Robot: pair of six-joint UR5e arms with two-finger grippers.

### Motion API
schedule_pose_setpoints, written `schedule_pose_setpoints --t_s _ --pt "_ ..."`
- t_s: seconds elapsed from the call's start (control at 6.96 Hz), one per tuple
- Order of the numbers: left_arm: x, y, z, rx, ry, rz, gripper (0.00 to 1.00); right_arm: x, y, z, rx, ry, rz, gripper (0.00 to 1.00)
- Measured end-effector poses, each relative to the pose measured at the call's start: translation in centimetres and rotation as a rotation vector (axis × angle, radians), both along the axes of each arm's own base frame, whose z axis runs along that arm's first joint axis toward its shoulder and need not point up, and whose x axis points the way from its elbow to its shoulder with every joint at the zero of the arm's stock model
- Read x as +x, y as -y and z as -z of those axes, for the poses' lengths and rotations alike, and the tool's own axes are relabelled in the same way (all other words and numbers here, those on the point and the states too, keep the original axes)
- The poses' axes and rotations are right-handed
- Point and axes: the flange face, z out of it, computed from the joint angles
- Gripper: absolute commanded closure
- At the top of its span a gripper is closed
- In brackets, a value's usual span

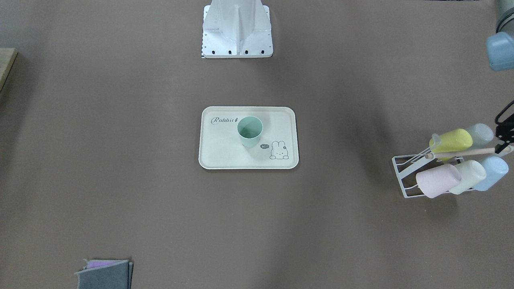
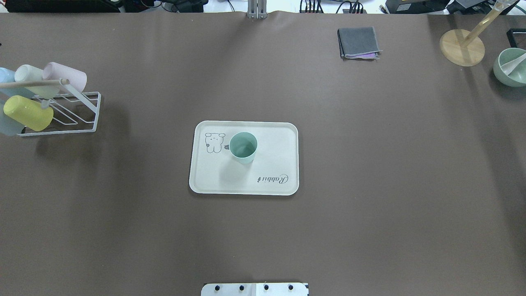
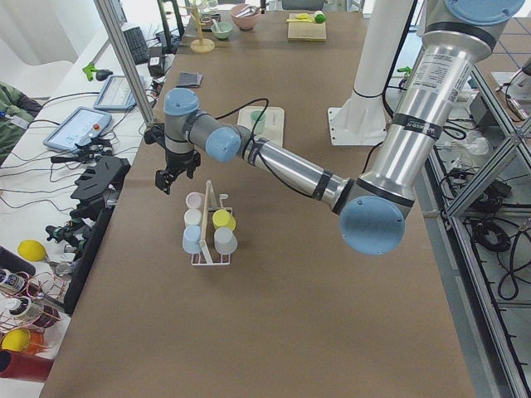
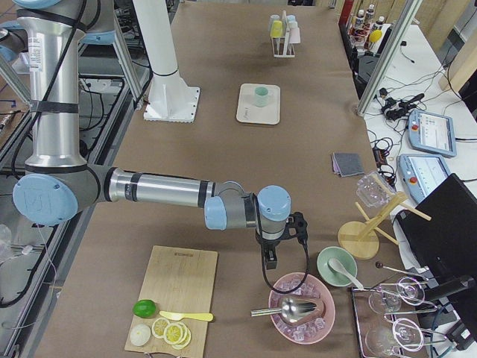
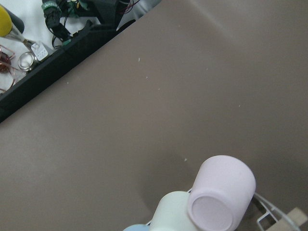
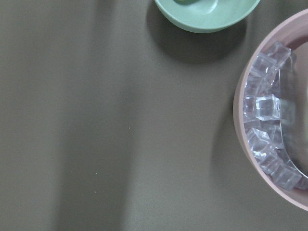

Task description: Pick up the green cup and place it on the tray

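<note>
The green cup (image 1: 249,131) stands upright on the cream tray (image 1: 217,160) at the table's middle, between the "Rabbit" script and the bunny drawing. Both show from overhead, cup (image 2: 243,147) and tray (image 2: 205,181), and small in the right side view, where the cup (image 4: 261,95) is far off. No gripper is near them. My left gripper (image 3: 170,177) hangs beside the cup rack at the table's left end. My right gripper (image 4: 270,257) hangs by a pink ice bowl at the right end. Both are open.
A white wire rack (image 2: 98,112) holds several pastel cups, among them a pink cup (image 5: 221,197). A folded grey cloth (image 2: 358,42), a wooden stand (image 2: 462,47) and a green bowl (image 2: 511,68) lie far right. The pink ice bowl (image 4: 302,307) and a cutting board (image 4: 175,291) lie beyond.
</note>
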Motion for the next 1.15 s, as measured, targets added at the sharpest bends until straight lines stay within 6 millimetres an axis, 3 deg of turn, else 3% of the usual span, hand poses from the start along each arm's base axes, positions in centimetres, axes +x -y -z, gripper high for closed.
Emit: schedule_pose_setpoints --t_s 0.29,0.57,0.72,0.86,1.15 --pt "-2.6 -1.5 -3.1 -0.123 -0.047 0.000 0.01 -0.4 -0.1 1.2 0.007 0.016 0.008 0.00" --pt "-3.7 -4.8 -7.0 -0.229 -0.103 -0.007 0.01 -2.1 -0.1 4.1 -0.039 0.017 0.044 0.00" --pt "-5.4 -6.7 -9.6 -0.276 -0.110 0.021 0.01 -2.8 0.0 5.6 -0.056 0.004 0.065 0.00" --pt "-7.3 -8.6 -12.0 -0.320 -0.114 0.056 0.01 -2.9 0.0 6.2 -0.042 -0.014 0.093 0.00" --pt "-11.6 -12.7 -15.9 -0.388 -0.126 0.143 0.01 -2.5 -0.2 5.5 -0.018 -0.057 0.138 0.00"
